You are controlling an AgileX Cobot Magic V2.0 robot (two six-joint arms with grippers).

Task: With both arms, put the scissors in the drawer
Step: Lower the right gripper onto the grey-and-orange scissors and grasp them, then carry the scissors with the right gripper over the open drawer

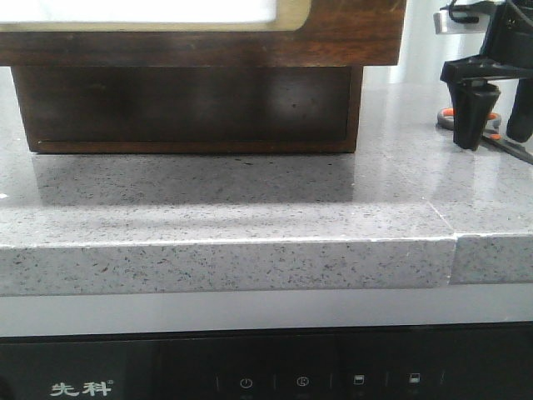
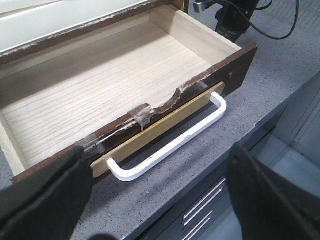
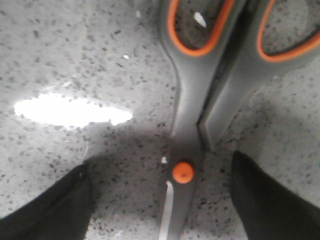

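Drawer [image 2: 100, 95] at left already pulled open, bare wood floor showing; left gripper [image 2: 155, 200] hangs just off its white handle [image 2: 170, 145], jaws spread, holding nothing. At right, scissors [image 3: 192, 125] lie flat on the speckled surface [image 1: 250, 208], well apart from the drawer. Right gripper [image 3: 160, 205] poised directly over them, jaws open astride the orange pivot. Step in hand: the pickup. Next: lower, close across the shank, lift, carry left.
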